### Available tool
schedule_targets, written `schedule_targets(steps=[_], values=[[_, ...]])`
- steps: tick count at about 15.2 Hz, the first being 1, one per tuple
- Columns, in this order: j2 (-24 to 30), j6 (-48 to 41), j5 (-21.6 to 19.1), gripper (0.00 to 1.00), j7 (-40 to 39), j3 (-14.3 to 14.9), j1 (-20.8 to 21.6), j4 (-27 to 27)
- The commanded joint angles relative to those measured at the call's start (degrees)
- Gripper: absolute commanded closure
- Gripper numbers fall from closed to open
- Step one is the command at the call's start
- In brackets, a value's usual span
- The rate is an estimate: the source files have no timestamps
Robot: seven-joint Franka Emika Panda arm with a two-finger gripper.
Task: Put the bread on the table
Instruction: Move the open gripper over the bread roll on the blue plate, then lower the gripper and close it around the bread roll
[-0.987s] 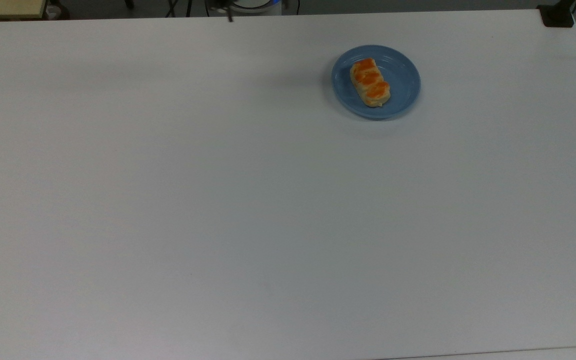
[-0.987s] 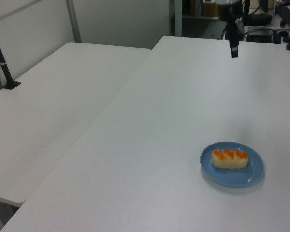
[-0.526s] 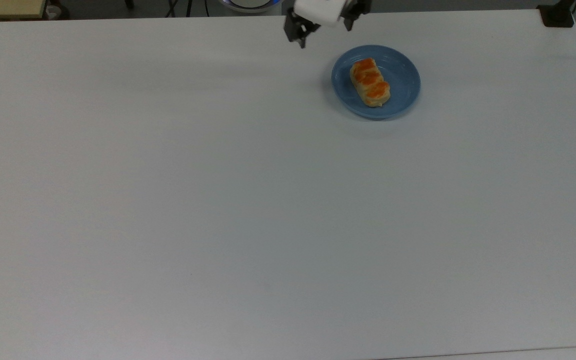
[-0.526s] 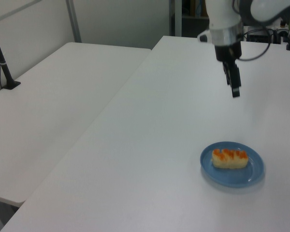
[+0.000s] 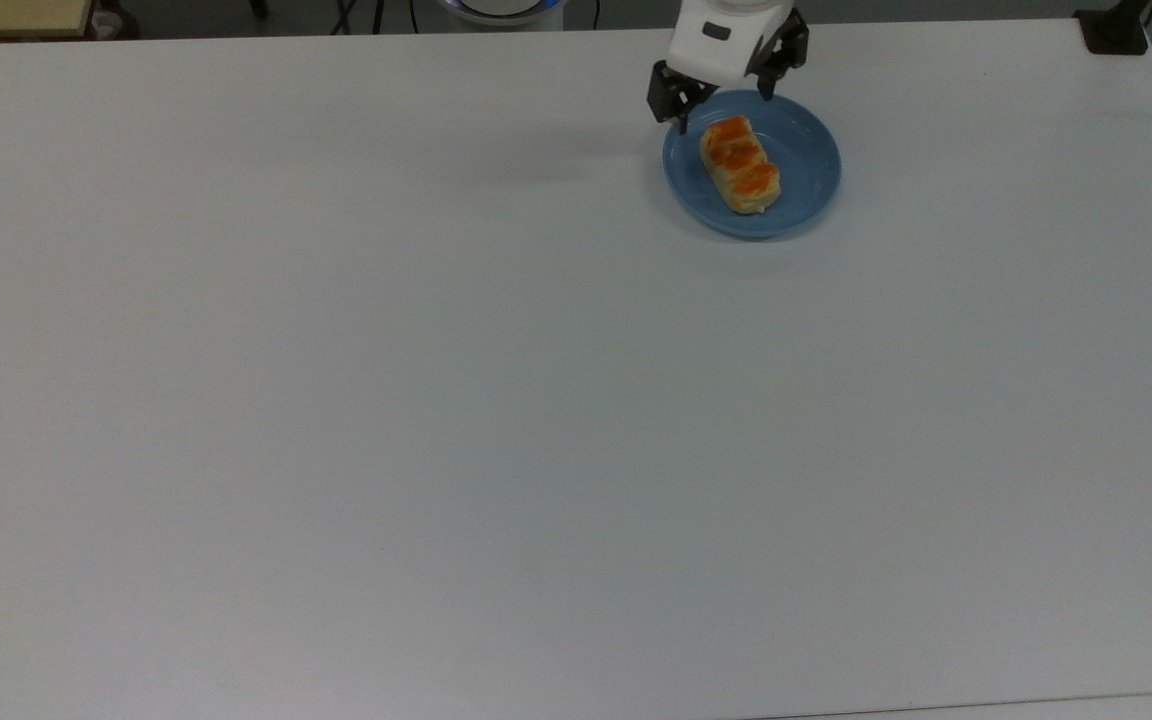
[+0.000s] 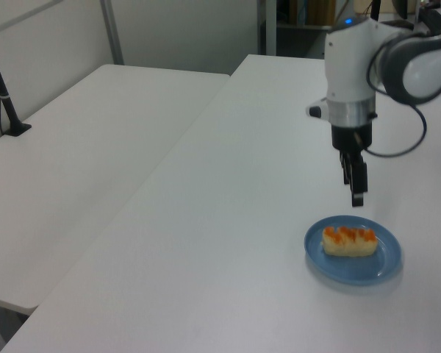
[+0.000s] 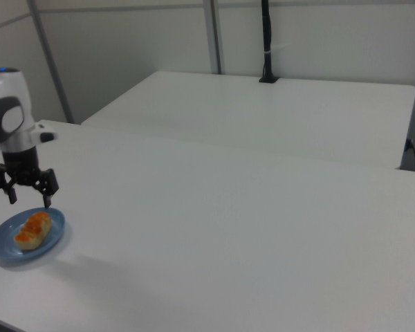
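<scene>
Desk (image 5: 436, 400): large, white, matte; a second white desk (image 6: 81, 154) abuts it on the left view's left. Arm (image 6: 353, 73): white, reaching down over the desk's far edge in the top view. Blue plate (image 5: 806, 190): round, flat on the desk, near the top view's upper right. Jaws (image 5: 724, 102): spread wide, holding nothing, hanging above the plate's far rim, clear of the loaf. Bread (image 5: 739, 165): oblong, tan with orange patches, lying on the plate, not on the bare desk
</scene>
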State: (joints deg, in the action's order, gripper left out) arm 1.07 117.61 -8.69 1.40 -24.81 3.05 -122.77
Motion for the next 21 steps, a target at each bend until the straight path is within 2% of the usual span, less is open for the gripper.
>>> schedule_targets(steps=[1, 5, 9, 12, 14, 15, 16, 18, 21], values=[[0.3, 9.7, -0.9, 0.00, 6.7, -0.4, 3.6, -5.4], [-3.0, 13.2, 0.3, 0.00, 8.8, -0.4, 5.2, -5.6], [-5.1, 13.3, 3.9, 0.02, 9.1, -0.4, 5.2, -5.5], [-5.9, 13.3, 9.7, 0.05, 12.9, -0.4, 5.4, -5.5], [-7.3, 13.5, 11.9, 0.15, 15.1, -0.4, 6.0, -5.4], [-7.7, 13.5, 12.3, 0.27, 15.6, -0.4, 6.1, -5.4], [-7.8, 13.5, 12.4, 0.46, 15.8, -0.4, 6.1, -5.3], [-7.7, 13.4, 12.4, 0.62, 16.0, -0.4, 6.1, -5.1], [-6.4, 10.7, 12.4, 0.63, 16.2, -0.4, 5.4, -3.9]])
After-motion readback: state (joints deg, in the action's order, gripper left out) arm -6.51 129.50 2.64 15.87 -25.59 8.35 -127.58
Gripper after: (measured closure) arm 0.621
